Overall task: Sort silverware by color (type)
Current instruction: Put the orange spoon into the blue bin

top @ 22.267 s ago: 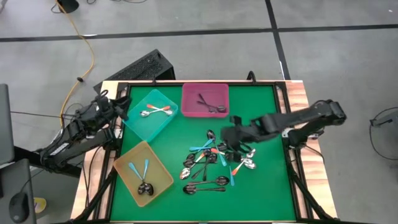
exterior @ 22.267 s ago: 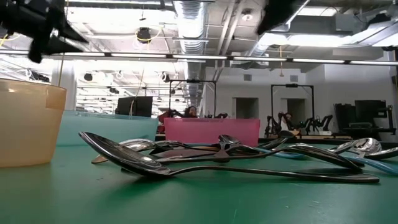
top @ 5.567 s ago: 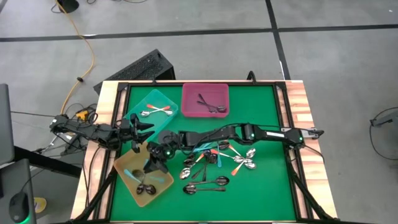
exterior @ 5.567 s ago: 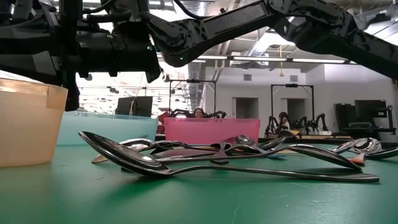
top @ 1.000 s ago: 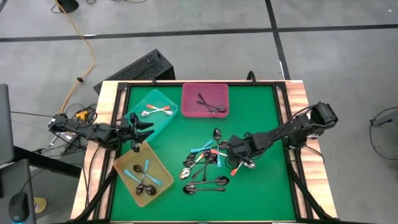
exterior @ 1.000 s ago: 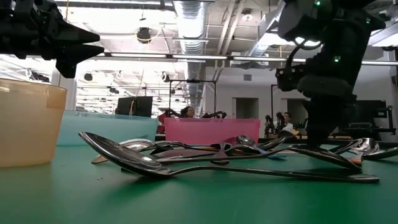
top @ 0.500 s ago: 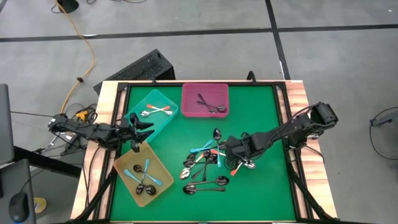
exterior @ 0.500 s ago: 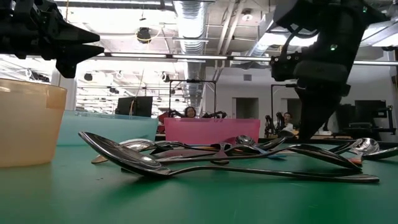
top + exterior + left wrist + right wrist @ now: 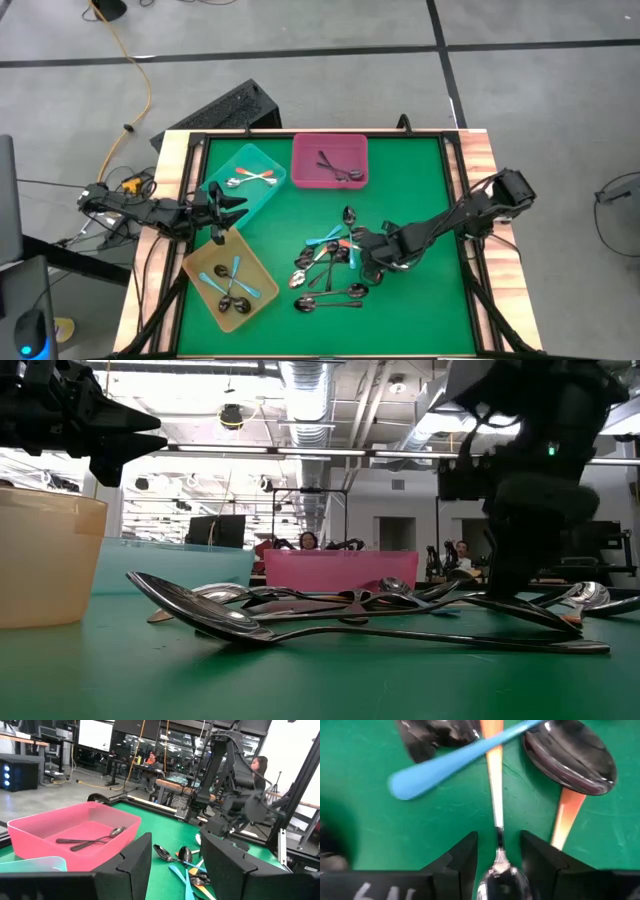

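Green felt covers the surface [image 9: 410,180]. At centre-left of the high view, the left gripper [image 9: 222,210] hovers with fingers spread above the teal tray's [image 9: 243,183] near corner. Right of centre, the right gripper [image 9: 368,258] is low over the silverware [image 9: 335,262] pile, fingers [image 9: 457,860] spread, an orange-handled spoon [image 9: 497,837] lying between them, untouched.

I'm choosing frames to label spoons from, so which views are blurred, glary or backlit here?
Right wrist view: blue handle and spoon bowl smeared with blur. Low view: bright ceiling lights leave the right gripper a dark silhouette; near spoons show glare. High view: evenly lit, pile small. Left wrist view: pink tray fairly sharp.
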